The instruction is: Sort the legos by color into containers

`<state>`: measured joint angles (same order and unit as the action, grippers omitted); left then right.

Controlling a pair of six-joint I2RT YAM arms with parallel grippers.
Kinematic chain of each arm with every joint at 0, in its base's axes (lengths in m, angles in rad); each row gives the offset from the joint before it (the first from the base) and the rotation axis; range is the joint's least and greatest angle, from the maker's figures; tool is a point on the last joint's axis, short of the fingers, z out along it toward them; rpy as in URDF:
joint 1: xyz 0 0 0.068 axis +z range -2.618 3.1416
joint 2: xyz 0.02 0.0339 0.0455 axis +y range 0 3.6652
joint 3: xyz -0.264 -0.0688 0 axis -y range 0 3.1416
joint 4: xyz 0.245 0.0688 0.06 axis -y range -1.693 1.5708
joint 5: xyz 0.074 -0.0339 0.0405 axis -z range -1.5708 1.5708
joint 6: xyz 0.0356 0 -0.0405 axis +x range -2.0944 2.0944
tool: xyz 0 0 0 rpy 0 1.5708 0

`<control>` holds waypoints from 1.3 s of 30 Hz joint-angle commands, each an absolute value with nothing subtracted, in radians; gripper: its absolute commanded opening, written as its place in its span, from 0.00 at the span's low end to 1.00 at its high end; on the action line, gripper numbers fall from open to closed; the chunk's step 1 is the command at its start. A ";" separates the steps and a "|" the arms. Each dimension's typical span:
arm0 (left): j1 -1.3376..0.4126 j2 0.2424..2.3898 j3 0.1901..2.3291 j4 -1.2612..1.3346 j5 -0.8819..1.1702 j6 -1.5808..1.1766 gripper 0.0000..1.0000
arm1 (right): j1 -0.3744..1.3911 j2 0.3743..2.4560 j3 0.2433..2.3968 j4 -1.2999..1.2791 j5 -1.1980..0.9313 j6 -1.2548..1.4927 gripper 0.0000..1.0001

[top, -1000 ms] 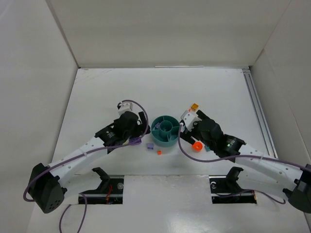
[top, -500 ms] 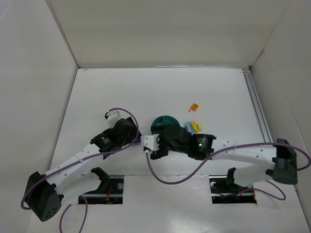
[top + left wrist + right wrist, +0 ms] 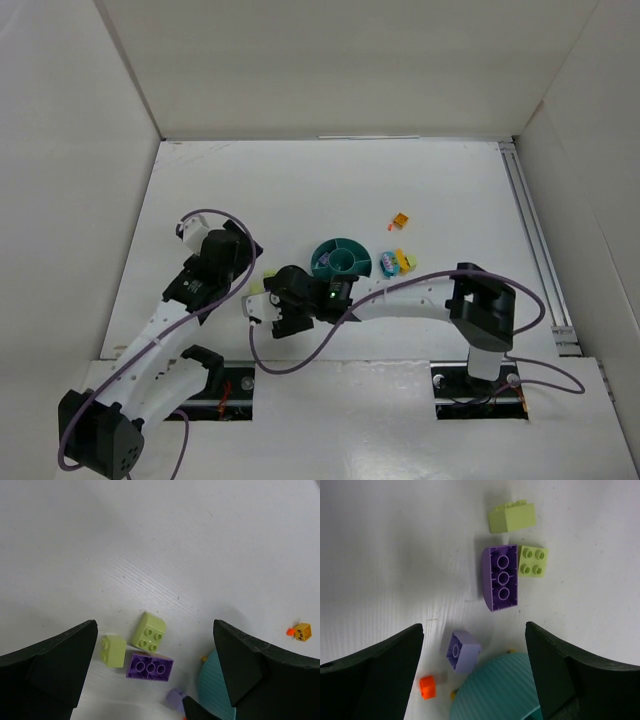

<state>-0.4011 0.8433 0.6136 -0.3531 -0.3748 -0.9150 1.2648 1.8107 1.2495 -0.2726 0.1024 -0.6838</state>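
The round teal dish (image 3: 341, 258) sits mid-table; its ribbed wall shows in the left wrist view (image 3: 215, 692) and the right wrist view (image 3: 500, 692). Just left of it lie a purple brick (image 3: 501, 577), two yellow-green bricks (image 3: 533, 561) (image 3: 512, 517), a small lilac brick (image 3: 463, 651) and a tiny orange brick (image 3: 428, 687). The purple brick (image 3: 149, 666) and the yellow-green bricks (image 3: 149, 631) (image 3: 113, 651) also show in the left wrist view. My right gripper (image 3: 472, 680) hangs open and empty over this cluster (image 3: 283, 300). My left gripper (image 3: 155, 680) is open and empty, just left of it (image 3: 243, 272).
Right of the dish lie an orange brick (image 3: 401, 219), a yellow brick (image 3: 405, 260) and a teal brick (image 3: 389, 264). My right arm (image 3: 420, 292) stretches across in front of the dish. White walls enclose the table on three sides.
My right gripper has swung from the right of the dish across its front to the left side. My left gripper has drawn back to the left.
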 commanded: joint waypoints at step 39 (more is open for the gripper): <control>-0.397 0.825 0.612 -0.370 -0.417 -0.940 1.00 | 1.147 1.968 1.364 -0.471 0.041 -0.549 0.46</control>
<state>-0.4011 0.8234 0.5888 -0.3645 -0.4007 -0.9337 1.1522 1.9587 1.3590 -0.4652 0.0586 -0.5667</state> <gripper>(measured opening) 0.997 0.470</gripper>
